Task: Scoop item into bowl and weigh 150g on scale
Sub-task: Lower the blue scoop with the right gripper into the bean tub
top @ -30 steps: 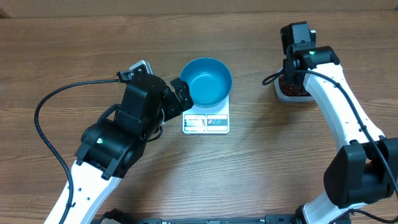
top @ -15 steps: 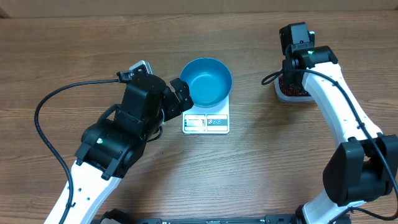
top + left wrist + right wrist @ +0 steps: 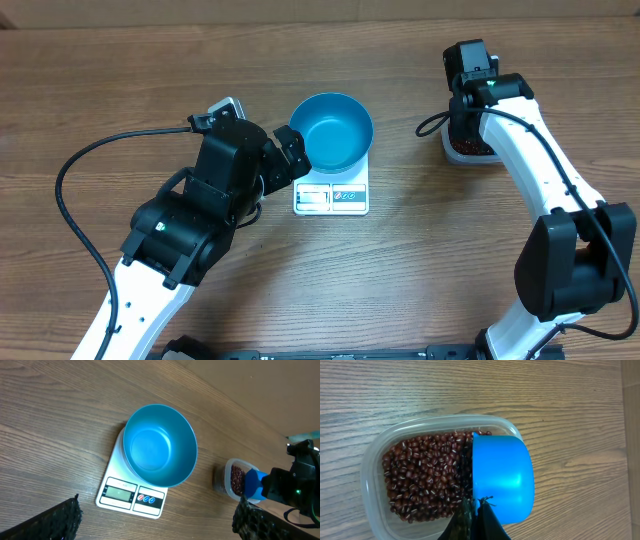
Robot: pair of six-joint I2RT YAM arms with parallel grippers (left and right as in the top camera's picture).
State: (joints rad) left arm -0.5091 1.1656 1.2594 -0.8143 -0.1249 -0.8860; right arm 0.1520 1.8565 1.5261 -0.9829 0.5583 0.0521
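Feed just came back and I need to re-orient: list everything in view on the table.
bowl: one, teal, empty, on the scale
scale: one, white, mid-table, under the bowl
tub: one, clear plastic, right of the scale
beans: many, dark red-brown, in the tub
scoop: one, bright blue, in the tub against the beans
table: one, brown wood, under everything
left gripper: one, black, open and empty, left of the bowl
right gripper: one, black, shut on the scoop, over the tub
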